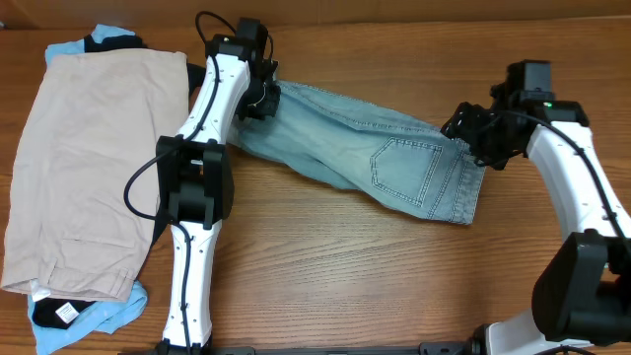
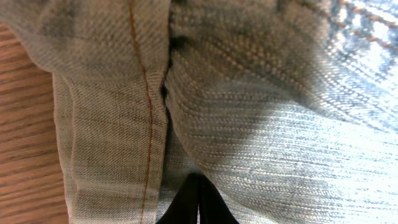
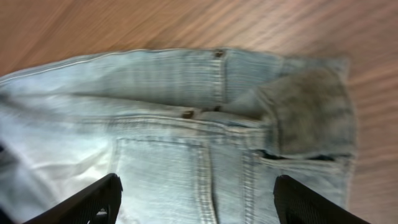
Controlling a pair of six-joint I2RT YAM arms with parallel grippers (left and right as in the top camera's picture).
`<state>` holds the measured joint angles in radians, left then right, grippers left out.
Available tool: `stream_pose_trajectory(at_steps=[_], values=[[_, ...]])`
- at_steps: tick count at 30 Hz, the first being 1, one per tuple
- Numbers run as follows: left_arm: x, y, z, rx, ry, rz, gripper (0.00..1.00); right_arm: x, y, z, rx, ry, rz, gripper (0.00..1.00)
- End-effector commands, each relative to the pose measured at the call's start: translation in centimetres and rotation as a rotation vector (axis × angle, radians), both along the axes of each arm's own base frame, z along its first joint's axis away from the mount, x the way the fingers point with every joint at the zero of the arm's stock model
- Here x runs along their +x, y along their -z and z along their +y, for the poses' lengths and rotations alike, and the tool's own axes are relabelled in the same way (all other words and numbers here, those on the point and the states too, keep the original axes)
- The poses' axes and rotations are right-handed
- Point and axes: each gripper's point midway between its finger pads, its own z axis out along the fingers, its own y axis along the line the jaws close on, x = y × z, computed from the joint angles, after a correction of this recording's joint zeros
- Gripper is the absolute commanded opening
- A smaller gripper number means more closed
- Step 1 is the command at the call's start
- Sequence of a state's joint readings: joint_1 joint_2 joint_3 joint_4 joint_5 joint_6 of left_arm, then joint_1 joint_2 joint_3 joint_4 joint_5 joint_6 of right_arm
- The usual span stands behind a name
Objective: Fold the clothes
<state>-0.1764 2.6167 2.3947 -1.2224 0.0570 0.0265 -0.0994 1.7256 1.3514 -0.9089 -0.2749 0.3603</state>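
The faded light-blue denim shorts (image 1: 385, 158) lie across the middle of the table, back pocket up, folded lengthwise. My left gripper (image 1: 258, 99) is at their left end with its jaws closed on the denim (image 2: 261, 143). My right gripper (image 1: 483, 133) is open above the waistband end at the right; its view shows the waistband and pocket (image 3: 186, 149) between the spread fingers. A beige garment (image 1: 89, 158) lies at the left on top of sky-blue (image 1: 94, 320) and black (image 1: 54, 313) garments.
The wooden table (image 1: 345, 266) runs under everything. The stack of other garments fills the left side. The left arm's base (image 1: 192, 187) stands beside that stack.
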Motion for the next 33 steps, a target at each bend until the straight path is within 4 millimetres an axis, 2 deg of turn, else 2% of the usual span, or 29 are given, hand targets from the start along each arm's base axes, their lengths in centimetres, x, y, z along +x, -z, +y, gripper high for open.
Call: stream_pose_trajectory(at_steps=[1, 5, 10, 12, 18, 22, 29, 33], values=[[0.0, 1.3, 1.0, 0.021, -0.005, 0.02, 0.04, -0.3, -0.7, -1.1, 0.084, -0.042, -0.035, 0.83], [0.0, 1.3, 1.0, 0.02, -0.004, 0.021, 0.04, -2.1, -0.4, -3.8, 0.106, -0.029, 0.006, 0.83], [-0.2, 1.3, 1.1, 0.028, -0.004, 0.028, 0.07, -3.8, 0.6, -4.1, 0.115, -0.055, 0.053, 0.86], [-0.3, 1.3, 1.5, 0.046, -0.007, 0.032, 0.07, -4.1, 1.7, -3.9, 0.119, -0.052, 0.058, 0.87], [-0.4, 1.4, 2.0, 0.075, -0.01, 0.036, 0.04, -5.6, 7.2, -4.6, 0.086, 0.083, 0.108, 0.86], [-0.3, 1.3, 2.0, 0.074, -0.011, 0.028, 0.04, -6.5, 9.0, -5.1, 0.051, 0.114, 0.125, 0.86], [-0.3, 1.4, 2.0, 0.074, -0.011, 0.03, 0.04, -6.1, 10.4, -5.1, 0.062, 0.192, 0.096, 0.85], [-0.4, 1.4, 2.0, 0.074, -0.011, 0.035, 0.04, -5.6, 11.0, -4.5, 0.081, 0.241, 0.078, 0.79]])
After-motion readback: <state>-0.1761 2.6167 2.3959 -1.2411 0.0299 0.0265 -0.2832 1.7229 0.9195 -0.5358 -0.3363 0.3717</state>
